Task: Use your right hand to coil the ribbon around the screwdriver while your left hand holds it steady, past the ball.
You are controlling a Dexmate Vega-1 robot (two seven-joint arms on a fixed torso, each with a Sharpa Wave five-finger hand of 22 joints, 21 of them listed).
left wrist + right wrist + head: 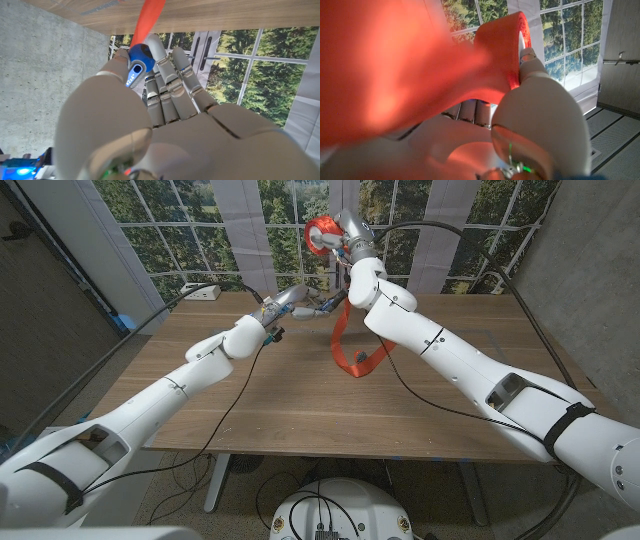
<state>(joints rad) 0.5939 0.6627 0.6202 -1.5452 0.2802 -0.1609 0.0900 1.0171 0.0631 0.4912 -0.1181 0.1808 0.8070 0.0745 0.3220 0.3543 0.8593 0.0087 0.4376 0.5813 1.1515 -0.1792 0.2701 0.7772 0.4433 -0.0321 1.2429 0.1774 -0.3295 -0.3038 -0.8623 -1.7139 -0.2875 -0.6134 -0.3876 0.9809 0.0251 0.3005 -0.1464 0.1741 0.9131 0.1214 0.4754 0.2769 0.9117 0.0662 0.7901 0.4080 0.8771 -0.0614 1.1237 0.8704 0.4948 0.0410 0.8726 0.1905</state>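
We judge the ribbon light, soft and floppy: it'll sag, twist and slip off a smooth shaft unless kept taut, so best held by the spool end w/ steady tension, feeding close to the shaft. The screwdriver looks stiff and light; grip it by the handle, leaving the shaft free for the coils.

Where things are: in head view the ribbon hangs from the right hand, raised at upper centre of the frame, down in a loop to the bench just right of centre. It's bright orange-red, flat and fairly wide, w/ a wound roll at the top. In the right wrist view that hand's fingers hold the roll, though we can't tell exactly how they're placed; blurred ribbon covers much of the frame.

The left hand sits upper centre-left in head view, near the ribbon's lower part. In the left wrist view its fingers are curled around the screwdriver's handle, blue w/ a grey inset, poking out at upper left-centre of the frame. The shaft is hidden, so we can't say whether any coils are on yet. We can't make out a ball.
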